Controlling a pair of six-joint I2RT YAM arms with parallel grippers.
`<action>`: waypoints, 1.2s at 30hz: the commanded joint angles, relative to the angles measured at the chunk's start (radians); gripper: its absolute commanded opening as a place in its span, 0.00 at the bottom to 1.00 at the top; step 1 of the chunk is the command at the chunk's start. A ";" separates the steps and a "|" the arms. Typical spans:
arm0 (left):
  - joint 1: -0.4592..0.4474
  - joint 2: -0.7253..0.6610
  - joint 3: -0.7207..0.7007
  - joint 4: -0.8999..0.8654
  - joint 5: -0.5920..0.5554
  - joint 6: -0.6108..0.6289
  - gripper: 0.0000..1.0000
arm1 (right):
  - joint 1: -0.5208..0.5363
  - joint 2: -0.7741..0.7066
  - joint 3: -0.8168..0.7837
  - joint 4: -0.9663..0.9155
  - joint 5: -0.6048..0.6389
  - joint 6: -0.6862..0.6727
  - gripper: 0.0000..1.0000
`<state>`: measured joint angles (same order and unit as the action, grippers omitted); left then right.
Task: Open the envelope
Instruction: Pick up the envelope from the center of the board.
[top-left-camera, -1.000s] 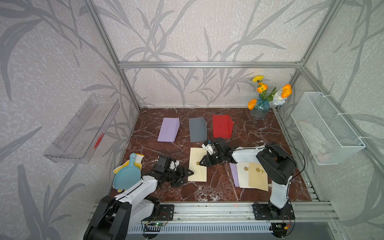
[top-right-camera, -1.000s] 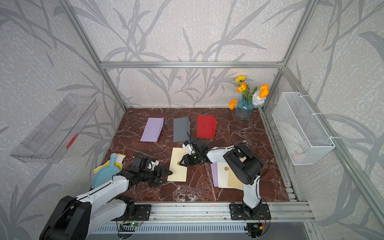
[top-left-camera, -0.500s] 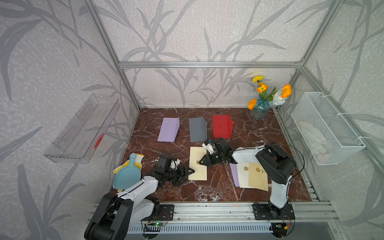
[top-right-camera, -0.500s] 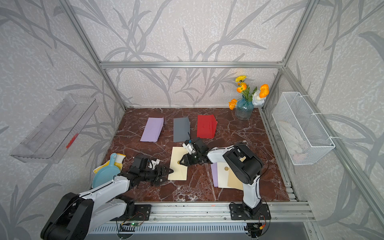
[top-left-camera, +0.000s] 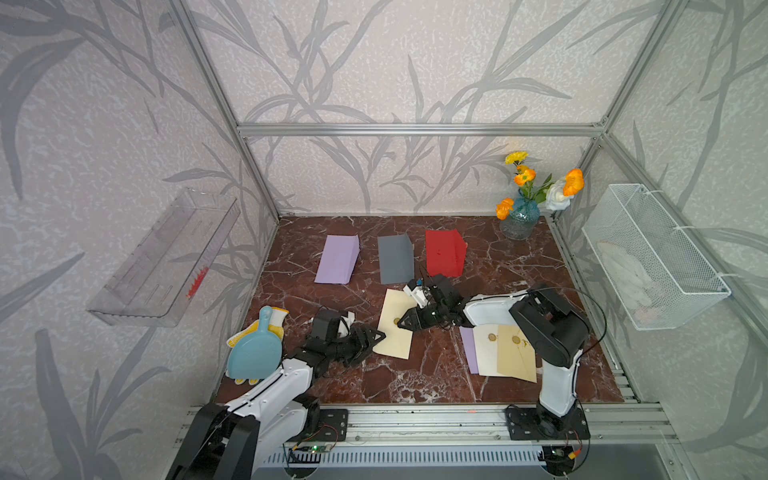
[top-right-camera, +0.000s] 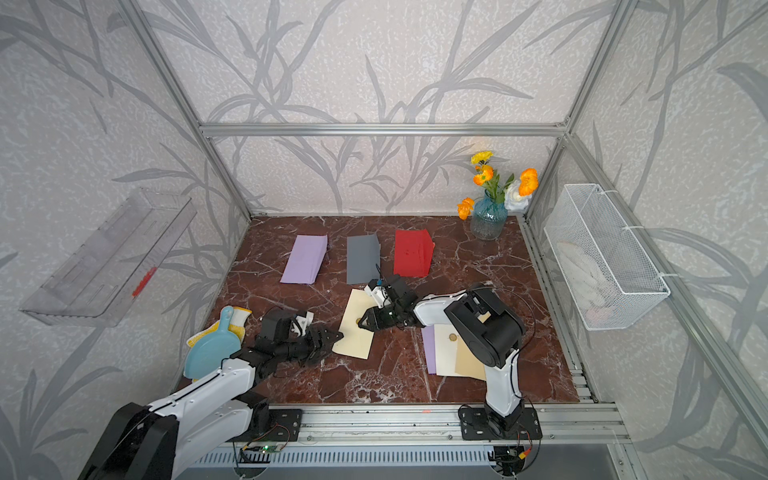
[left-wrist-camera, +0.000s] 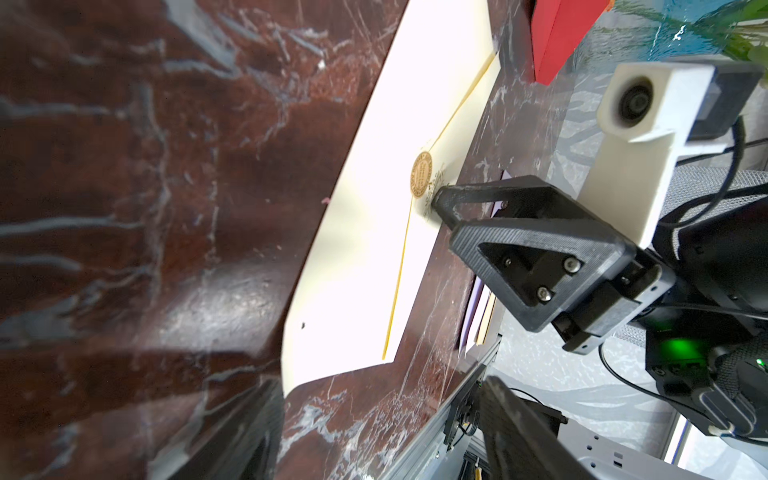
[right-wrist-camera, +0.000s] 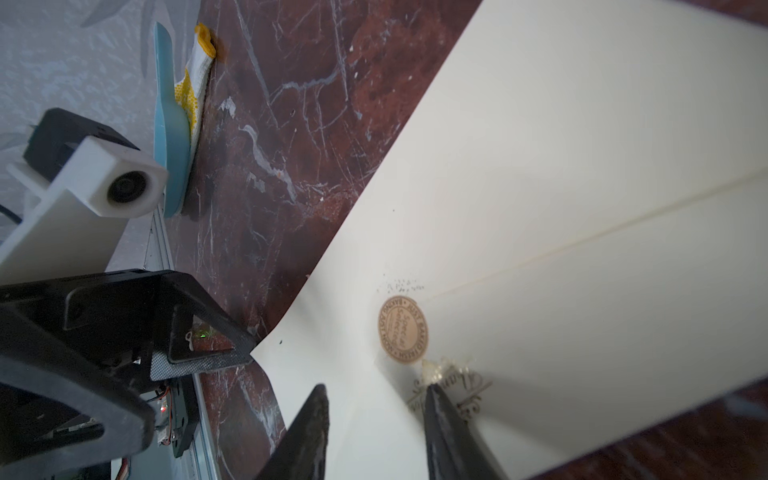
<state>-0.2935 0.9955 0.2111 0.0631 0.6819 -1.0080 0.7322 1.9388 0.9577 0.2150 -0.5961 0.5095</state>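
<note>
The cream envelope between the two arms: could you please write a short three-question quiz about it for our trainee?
1. True or false: the cream envelope has its flap folded wide open.
2. Which hand has its tips at the round sticker: A left, B right, C neither?
3. Fill in: the far row holds a purple envelope, a grey envelope and a ____ one.
Key: 1 false; 2 B, the right hand; 3 red envelope.
</note>
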 joint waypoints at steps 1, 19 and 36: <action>-0.003 -0.002 0.023 0.029 -0.023 0.038 0.74 | 0.021 0.064 -0.032 -0.111 0.012 0.014 0.40; -0.001 0.020 0.027 -0.163 -0.152 0.121 0.75 | 0.023 0.068 -0.031 -0.120 0.014 0.011 0.39; -0.001 0.221 0.052 0.091 -0.060 0.155 0.67 | 0.024 0.090 -0.015 -0.140 0.010 -0.002 0.39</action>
<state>-0.2935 1.1995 0.2737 0.1680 0.6518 -0.8856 0.7406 1.9583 0.9695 0.2287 -0.6220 0.5156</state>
